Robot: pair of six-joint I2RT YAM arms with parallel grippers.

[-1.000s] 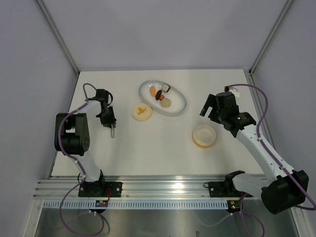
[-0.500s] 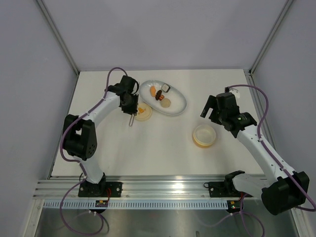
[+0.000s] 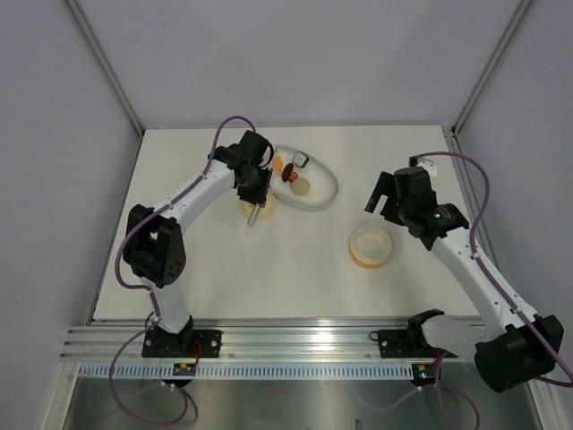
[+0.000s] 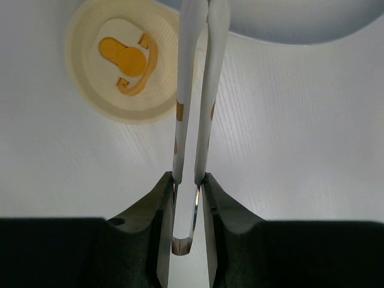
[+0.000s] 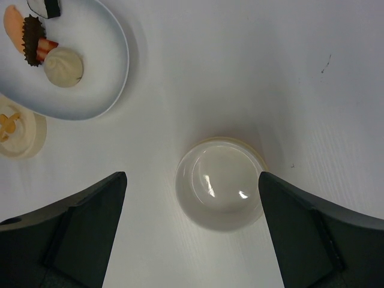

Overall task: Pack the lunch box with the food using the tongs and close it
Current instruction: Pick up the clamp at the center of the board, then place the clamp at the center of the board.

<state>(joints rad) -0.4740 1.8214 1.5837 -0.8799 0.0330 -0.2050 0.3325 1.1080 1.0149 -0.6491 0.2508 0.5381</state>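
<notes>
Tips of tongs (image 4: 210,90) cut off at top of left wrist view, can't tell if they touch anything; from above, lid (image 4: 123,60) mostly hidden under left gripper (image 3: 253,190). Left gripper clamps tongs near joined end, legs squeezed almost together with a thin slit left, pointing at dish (image 3: 324,186) rim. Left arm stretched toward far edge of table (image 3: 269,278). Right gripper (image 5: 192,174) spread wide, hovering over tub (image 3: 370,245) near right edge. Food (image 5: 63,59) on dish, lid just beside its rim
</notes>
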